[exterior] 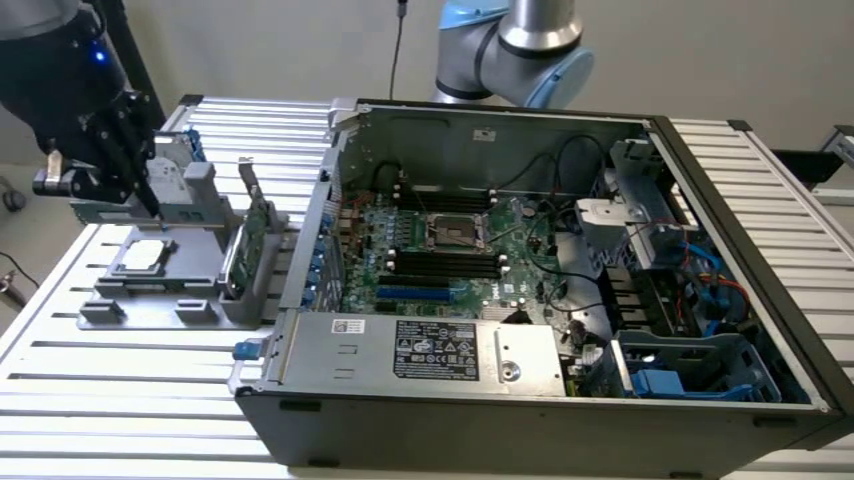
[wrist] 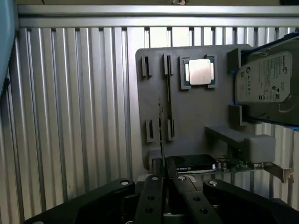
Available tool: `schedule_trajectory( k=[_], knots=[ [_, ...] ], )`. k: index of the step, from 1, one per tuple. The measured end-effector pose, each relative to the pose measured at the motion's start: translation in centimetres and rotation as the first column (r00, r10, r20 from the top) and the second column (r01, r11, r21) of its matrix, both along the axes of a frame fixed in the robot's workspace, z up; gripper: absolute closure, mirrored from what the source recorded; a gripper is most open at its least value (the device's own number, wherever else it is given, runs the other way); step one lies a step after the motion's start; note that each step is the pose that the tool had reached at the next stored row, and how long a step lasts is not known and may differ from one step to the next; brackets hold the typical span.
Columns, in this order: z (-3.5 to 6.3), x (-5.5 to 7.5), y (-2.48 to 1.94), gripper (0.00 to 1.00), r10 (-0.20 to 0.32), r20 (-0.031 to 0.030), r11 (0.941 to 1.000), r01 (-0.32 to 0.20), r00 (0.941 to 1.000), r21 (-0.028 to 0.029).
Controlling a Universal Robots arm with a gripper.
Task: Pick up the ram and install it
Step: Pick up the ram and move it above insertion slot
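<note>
Gripper: At the exterior view's far left, your black gripper [exterior: 144, 205] hangs over the grey parts holder. In the wrist view its two fingers [wrist: 152, 196] are pressed together on a thin dark strip.
Ram: The ram [wrist: 160, 130] is that strip, seen edge-on in the wrist view. It is pinched between the fingertips and reaches out from them over the holder. It is held up in the air; the long narrow line just beside it is another thin strip, standing in the holder.
Parts holder: A flat grey moulded holder [exterior: 160, 292] lies on the slatted metal table [exterior: 134, 400], under the gripper.
Processor: A square silver chip [exterior: 143, 256] sits in its own recess on the holder, near the gripper.
Hard drive: In the wrist view, a silver drive [wrist: 266, 77] with a printed label is propped at the holder's edge, beyond the processor.
Green card: A taller green card [exterior: 248, 245] with a metal bracket stands upright along the holder's edge nearest the computer.
Computer case: To the exterior view's right of the holder, an open case [exterior: 694, 160] lies on its side, well apart from the gripper.
Motherboard: A green board [exterior: 467, 235] covers the case floor. Its long black slots [exterior: 447, 263] lie side by side near the middle.
Power supply: A grey box [exterior: 427, 350] with a label fills the case's near edge.
</note>
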State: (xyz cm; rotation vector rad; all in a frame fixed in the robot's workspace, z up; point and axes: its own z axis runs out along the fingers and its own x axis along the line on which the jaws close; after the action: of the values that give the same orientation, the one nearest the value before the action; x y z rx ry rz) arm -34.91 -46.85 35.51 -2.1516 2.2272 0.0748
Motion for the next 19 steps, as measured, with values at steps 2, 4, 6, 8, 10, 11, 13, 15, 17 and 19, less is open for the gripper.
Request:
schedule_trajectory(
  k=[2, 4, 6, 8, 10, 11, 13, 15, 17, 19],
  knots=[
    [0.93, 0.9, -0.01, 0.86, 0.001, -0.0006, 1.0, -0.001, 1.0, 0.0028],
    [1.74, 1.8, -0.02, 0.86, 0.001, -0.0012, 1.0, -0.001, 1.0, 0.0055],
    [2.38, 2.7, -0.02, 0.86, 0.002, -0.0024, 1.0, -0.002, 1.0, 0.0084],
    [2.84, 3.6, -0.03, 0.86, 0.002, -0.0032, 0.9999, -0.002, 1.0, 0.0122],
    [3.13, 4.5, -0.03, 0.86, 0.002, -0.0039, 0.9999, -0.002, 1.0, 0.0159],
    [3.26, 5.0, -0.03, 0.86, 0.003, -0.0041, 0.9998, -0.002, 1.0, 0.018],
    [3.43, 5.9, -0.03, 0.86, 0.003, -0.0045, 0.9997, -0.002, 1.0, 0.0223],
    [3.58, 6.8, -0.03, 0.86, 0.003, -0.0047, 0.9996, -0.002, 1.0, 0.0269],
    [3.73, 7.7, -0.03, 0.86, 0.003, -0.005, 0.9995, -0.002, 1.0, 0.0313],
    [3.89, 8.6, -0.03, 0.86, 0.003, -0.0054, 0.9994, -0.002, 1.0, 0.0359]
  ],
)
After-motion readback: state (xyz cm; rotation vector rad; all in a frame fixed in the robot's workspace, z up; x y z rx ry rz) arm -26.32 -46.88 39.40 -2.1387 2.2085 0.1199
